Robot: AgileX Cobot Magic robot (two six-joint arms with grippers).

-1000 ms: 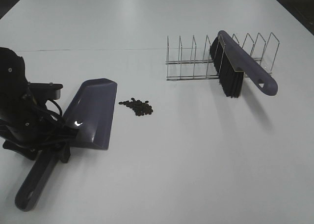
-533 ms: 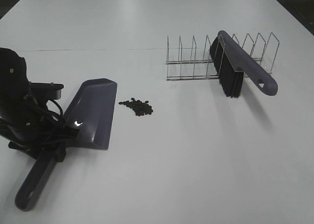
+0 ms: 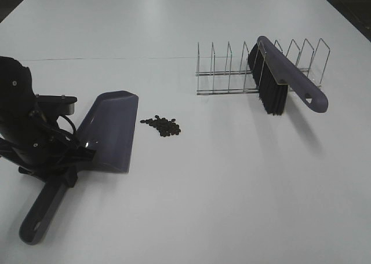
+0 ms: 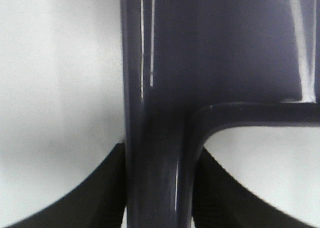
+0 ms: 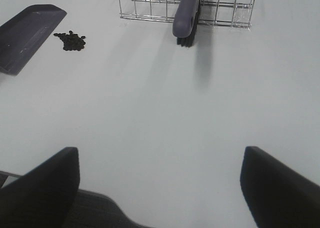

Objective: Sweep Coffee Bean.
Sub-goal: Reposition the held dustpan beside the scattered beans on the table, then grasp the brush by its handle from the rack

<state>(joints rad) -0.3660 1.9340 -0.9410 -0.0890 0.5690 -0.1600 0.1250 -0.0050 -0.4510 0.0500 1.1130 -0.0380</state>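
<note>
Left gripper [image 3: 59, 170] clamped on the dustpan [image 3: 111, 131] handle; right gripper [image 5: 157, 160] spread wide, gripping nothing.
Coffee bean [image 3: 163, 125] cluster lies on the white table [image 3: 232, 177], just beside the dustpan's front lip, outside the pan. Wire rack [image 3: 229, 74] holds one brush [image 3: 288, 74], bristles down, in a slot right of its middle, its handle jutting out past the wires toward the right gripper's side.
</note>
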